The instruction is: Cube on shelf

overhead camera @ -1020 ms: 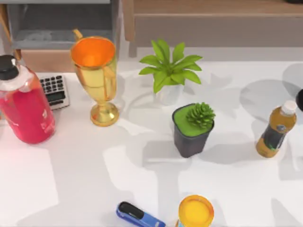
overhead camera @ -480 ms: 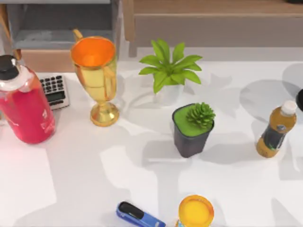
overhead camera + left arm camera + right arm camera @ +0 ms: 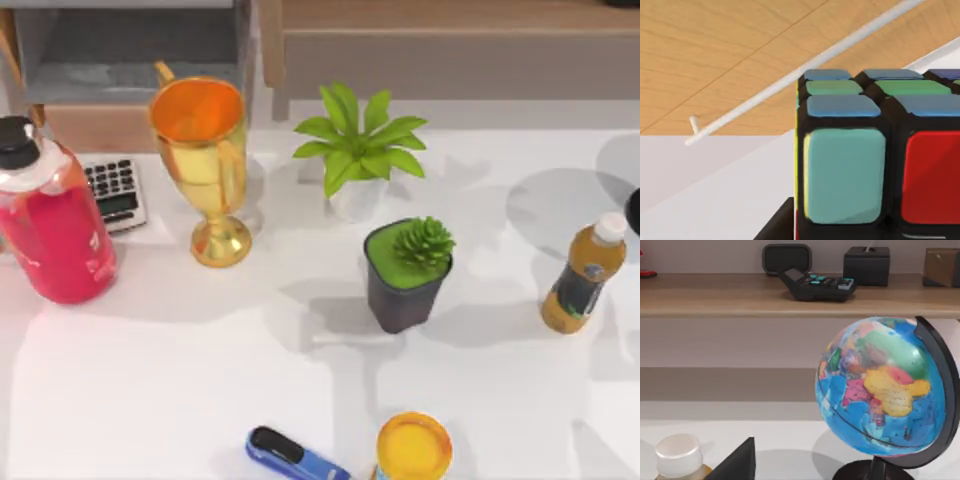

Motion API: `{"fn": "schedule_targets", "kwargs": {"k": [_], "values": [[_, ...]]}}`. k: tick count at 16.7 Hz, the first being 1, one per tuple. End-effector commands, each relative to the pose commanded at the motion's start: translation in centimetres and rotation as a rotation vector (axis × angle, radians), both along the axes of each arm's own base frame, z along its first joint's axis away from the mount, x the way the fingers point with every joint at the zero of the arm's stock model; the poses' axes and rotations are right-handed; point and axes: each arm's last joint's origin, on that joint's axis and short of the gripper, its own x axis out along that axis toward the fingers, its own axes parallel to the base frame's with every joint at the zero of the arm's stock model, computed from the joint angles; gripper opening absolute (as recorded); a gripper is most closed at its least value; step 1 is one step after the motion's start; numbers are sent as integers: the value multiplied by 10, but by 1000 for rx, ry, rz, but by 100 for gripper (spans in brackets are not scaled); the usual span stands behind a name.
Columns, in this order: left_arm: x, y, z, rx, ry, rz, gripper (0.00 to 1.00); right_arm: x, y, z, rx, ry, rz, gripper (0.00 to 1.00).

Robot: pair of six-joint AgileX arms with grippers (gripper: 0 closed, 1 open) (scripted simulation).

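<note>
The left wrist view sits close against the small puzzle cube of red, green, blue and pale-teal tiles. A light-brown wooden shelf board lies behind it. Finger state cannot be determined for either gripper.

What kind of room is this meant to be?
Probably a desk or study corner, rendered rather than real: a white table carries a calculator and stapler, a globe stands nearby, and a wooden shelf runs behind.
</note>
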Motion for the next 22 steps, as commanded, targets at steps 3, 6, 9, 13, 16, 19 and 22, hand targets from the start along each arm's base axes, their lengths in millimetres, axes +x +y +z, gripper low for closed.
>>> {"fn": "schedule_targets", "kwargs": {"k": [3, 6, 9, 13, 16, 19, 22], "values": [[-32, -50, 75, 160, -309, -70, 0, 0, 0, 0, 0, 0, 0, 100], [-48, -102, 121, 243, -610, -121, 0, 0, 0, 0, 0, 0, 0, 100], [-49, -166, 142, 211, -888, -160, 0, 0, 0, 0, 0, 0, 0, 100], [-36, -269, 122, 5, -1124, -181, 0, 0, 0, 0, 0, 0, 0, 100], [-37, -362, 74, -229, -1198, -188, 0, 0, 0, 0, 0, 0, 0, 100], [-56, -449, 4, -464, -1196, -180, 0, 0, 0, 0, 0, 0, 0, 100], [-75, -504, -80, -633, -1151, -133, 0, 0, 0, 0, 0, 0, 0, 100]]}}
